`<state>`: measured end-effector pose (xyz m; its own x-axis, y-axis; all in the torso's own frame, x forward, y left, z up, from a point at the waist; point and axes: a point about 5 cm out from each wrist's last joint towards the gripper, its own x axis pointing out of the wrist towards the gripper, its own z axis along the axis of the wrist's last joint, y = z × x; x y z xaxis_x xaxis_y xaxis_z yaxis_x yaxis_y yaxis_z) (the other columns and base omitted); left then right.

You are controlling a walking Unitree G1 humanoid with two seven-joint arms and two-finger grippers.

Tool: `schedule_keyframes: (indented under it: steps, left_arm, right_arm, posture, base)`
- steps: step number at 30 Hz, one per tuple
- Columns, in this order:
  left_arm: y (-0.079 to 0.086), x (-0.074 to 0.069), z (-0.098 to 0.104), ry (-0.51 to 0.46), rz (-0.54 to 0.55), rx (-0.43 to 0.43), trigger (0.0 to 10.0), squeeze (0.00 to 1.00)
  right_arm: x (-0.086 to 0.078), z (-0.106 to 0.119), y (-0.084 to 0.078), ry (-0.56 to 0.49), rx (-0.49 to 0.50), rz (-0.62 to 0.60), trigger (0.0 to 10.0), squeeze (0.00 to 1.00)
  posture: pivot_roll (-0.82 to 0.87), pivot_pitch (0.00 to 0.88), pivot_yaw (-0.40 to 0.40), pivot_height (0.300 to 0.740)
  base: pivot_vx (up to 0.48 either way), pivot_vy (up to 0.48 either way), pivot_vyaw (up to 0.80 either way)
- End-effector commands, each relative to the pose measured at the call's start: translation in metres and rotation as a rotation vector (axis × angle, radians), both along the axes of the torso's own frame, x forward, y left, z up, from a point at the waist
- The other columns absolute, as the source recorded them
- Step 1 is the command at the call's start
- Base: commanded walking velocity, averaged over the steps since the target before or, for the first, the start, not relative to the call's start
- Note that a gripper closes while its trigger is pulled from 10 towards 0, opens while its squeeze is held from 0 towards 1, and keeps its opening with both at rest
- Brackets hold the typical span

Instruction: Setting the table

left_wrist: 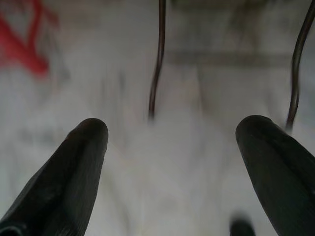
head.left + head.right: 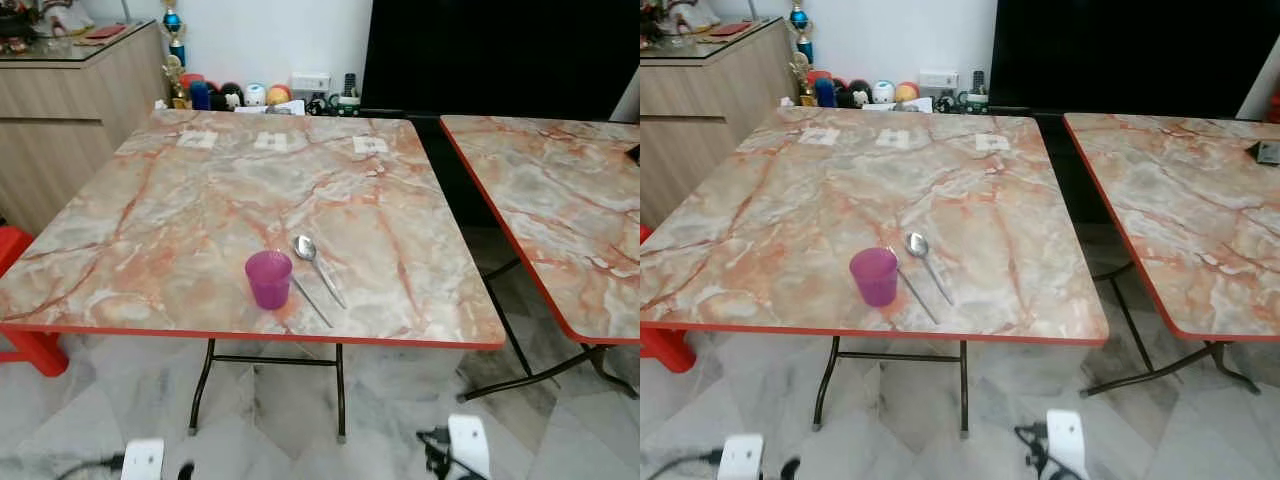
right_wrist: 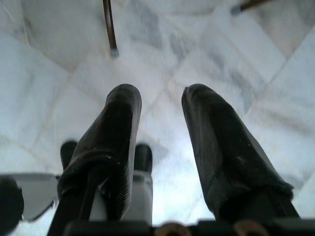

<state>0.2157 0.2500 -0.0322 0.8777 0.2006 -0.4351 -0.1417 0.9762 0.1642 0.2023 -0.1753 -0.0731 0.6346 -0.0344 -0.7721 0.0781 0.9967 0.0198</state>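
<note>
Standing upright near the front edge of the marble-patterned table (image 2: 200, 200), a purple cup (image 2: 268, 278) has a spoon (image 2: 316, 264) and a thin straight utensil (image 2: 312, 302) just beside it. Both arms hang low over the tiled floor (image 3: 44, 98): the left end effector (image 1: 172, 142) is spread wide, the right end effector (image 3: 160, 105) slightly parted and empty.
</note>
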Motion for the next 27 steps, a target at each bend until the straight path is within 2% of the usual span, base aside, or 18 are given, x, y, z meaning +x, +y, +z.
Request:
schedule_keyframes:
  steps: [1,5,10,11,13,14,15,16,18,21,23,27]
  left_arm:
    - [-0.004,0.006,0.011,-0.088,-0.027,0.012,10.0,0.00]
    - [-0.013,0.005,0.047,-0.283,-0.059,0.052,10.0,0.00]
    - [-0.018,0.003,0.078,-0.388,-0.064,0.081,10.0,0.00]
    - [-0.018,0.003,0.078,-0.388,-0.064,0.081,10.0,0.00]
    - [-0.025,0.006,0.099,-0.450,-0.128,0.079,10.0,0.00]
    - [-0.036,0.007,0.116,-0.483,-0.200,0.069,10.0,0.00]
    - [-0.036,0.007,0.116,-0.483,-0.200,0.069,10.0,0.00]
    - [-0.043,0.009,0.125,-0.498,-0.244,0.064,10.0,0.00]
    - [-0.044,0.010,0.128,-0.501,-0.251,0.065,10.0,0.00]
    - [-0.051,0.021,0.133,-0.500,-0.293,0.055,10.0,0.00]
    - [-0.061,0.034,0.128,-0.471,-0.367,0.024,10.0,0.00]
    - [-0.065,0.050,0.121,-0.439,-0.401,0.025,10.0,0.00]
  right_arm:
    - [-0.003,-0.002,-0.002,0.007,-0.012,-0.017,10.0,0.00]
    - [-0.014,-0.009,-0.001,0.040,-0.012,-0.050,10.0,0.00]
    - [-0.018,-0.011,0.001,0.052,-0.011,-0.058,10.0,0.00]
    - [-0.018,-0.011,0.001,0.052,-0.011,-0.058,10.0,0.00]
    - [-0.017,-0.010,-0.001,0.051,-0.012,-0.062,10.0,0.00]
    - [-0.015,-0.010,-0.002,0.049,-0.018,-0.052,10.0,0.00]
    - [-0.015,-0.010,-0.002,0.049,-0.018,-0.052,10.0,0.00]
    - [-0.014,-0.009,-0.002,0.043,-0.017,-0.041,10.0,0.00]
    - [-0.013,-0.009,-0.002,0.042,-0.018,-0.038,10.0,0.00]
    - [-0.012,-0.008,-0.003,0.038,-0.020,-0.037,10.0,0.00]
    - [-0.014,-0.009,-0.002,0.041,-0.022,-0.036,10.0,0.00]
    - [-0.015,-0.009,-0.001,0.043,-0.026,-0.043,10.0,0.00]
  posture:
    - [0.03,0.054,-0.010,0.740]
    - [0.04,0.059,-0.007,0.740]
    - [0.05,0.059,-0.011,0.740]
    - [0.05,0.059,-0.011,0.740]
    - [0.06,0.057,-0.013,0.740]
    - [0.07,0.056,-0.013,0.740]
    - [0.07,0.056,-0.013,0.740]
    - [0.07,0.053,-0.011,0.740]
    - [0.06,0.051,-0.009,0.740]
    - [0.06,0.047,-0.011,0.740]
    - [0.06,0.046,-0.011,0.740]
    - [0.04,0.046,-0.003,0.740]
  base:
    - [0.000,0.000,0.00]
    - [0.000,0.000,0.00]
    - [0.000,0.000,0.00]
    - [0.000,0.000,0.00]
    - [0.000,0.000,0.00]
    - [0.000,0.000,0.00]
    - [0.000,0.000,0.00]
    - [0.000,0.000,0.00]
    - [0.000,0.000,0.00]
    - [0.000,0.000,0.00]
    - [0.000,0.000,0.00]
    - [0.000,0.000,0.00]
